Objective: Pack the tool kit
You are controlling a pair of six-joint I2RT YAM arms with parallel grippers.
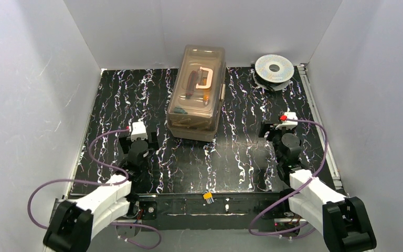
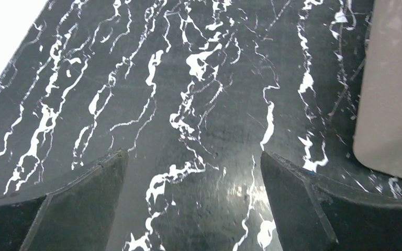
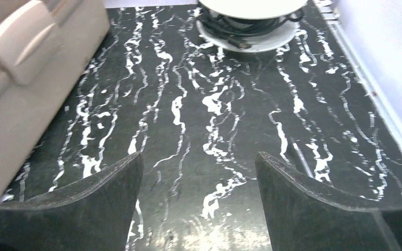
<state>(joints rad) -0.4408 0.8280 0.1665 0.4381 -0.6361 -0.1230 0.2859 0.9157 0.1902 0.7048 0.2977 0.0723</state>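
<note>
L gripper: fingers spread wide, nothing btwn them, low over bare mat at approx 8 o'clock of the table in the top view. The box wall shows at its 2 o'clock, apart from it.

Toolbox sits at 12 o'clock, against the back wall. Smoky lid is down, beige handle lies flat on top. Tools show as dim shapes under the lid; can't count them thru the plastic.

Small yellow bit at 6 o'clock on the near rail; too small to ID.

R gripper: also spread, empty, over the mat at approx 4 o'clock. A pale latch on the box side shows at its 10 o'clock, wire spool at 12.

Step, as I read it: packing looks done or nearly so, w/ no loose tools on the mat. Next move prob. calls for checking the latch is pressed home, R arm being nearer.

Count: 1 toolbox, 1 lid, 1 handle, 1 latch seen, 1 spool, 1 yellow bit, 2 grippers.
</note>
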